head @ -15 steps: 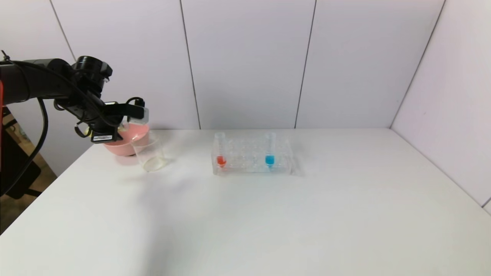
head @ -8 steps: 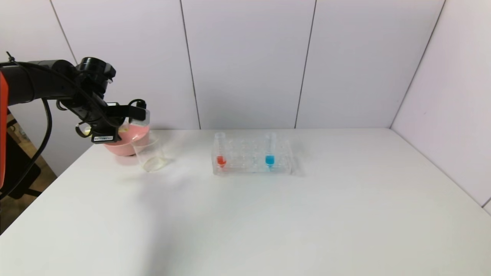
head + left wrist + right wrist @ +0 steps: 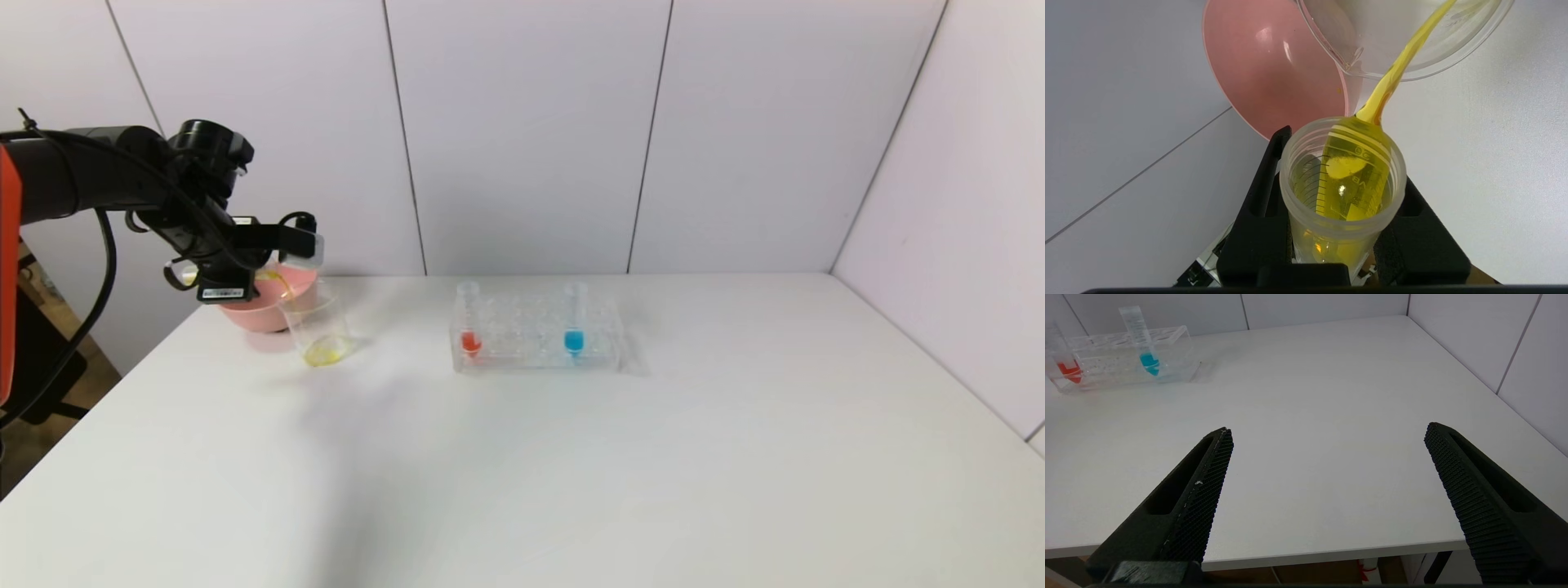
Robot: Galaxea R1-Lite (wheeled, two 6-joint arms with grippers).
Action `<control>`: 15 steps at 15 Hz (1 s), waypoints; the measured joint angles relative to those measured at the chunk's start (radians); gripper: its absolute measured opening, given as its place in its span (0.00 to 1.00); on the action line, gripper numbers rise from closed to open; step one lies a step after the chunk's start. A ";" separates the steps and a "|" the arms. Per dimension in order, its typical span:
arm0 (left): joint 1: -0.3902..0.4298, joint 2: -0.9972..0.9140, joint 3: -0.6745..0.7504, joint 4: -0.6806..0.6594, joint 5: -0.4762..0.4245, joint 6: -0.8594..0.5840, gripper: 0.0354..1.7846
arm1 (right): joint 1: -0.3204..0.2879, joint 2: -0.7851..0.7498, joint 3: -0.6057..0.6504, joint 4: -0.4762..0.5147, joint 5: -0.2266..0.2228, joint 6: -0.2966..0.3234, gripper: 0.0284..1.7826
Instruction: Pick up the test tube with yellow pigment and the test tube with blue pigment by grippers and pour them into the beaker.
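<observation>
The beaker (image 3: 320, 328) stands before the bowl (image 3: 265, 300) at the table's (image 3: 571, 457) far left, the rack (image 3: 535, 333) to their right.

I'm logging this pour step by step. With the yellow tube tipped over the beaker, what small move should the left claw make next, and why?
Probably hold the tilt, or tip slightly more. The left claw grips the yellow tube, a yellow stream is running from its lip into the beaker, and much liquid remains in the tube. The blue tube waits in the rack; the right claw hangs open, away from it.
</observation>
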 joint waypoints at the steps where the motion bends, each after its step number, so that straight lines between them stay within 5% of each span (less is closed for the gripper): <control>1: 0.000 -0.001 0.000 0.000 0.000 0.000 0.29 | 0.000 0.000 0.000 0.000 0.000 0.000 0.96; 15: -0.012 0.000 0.000 -0.011 0.001 0.000 0.29 | 0.000 0.000 0.000 0.000 0.000 0.000 0.96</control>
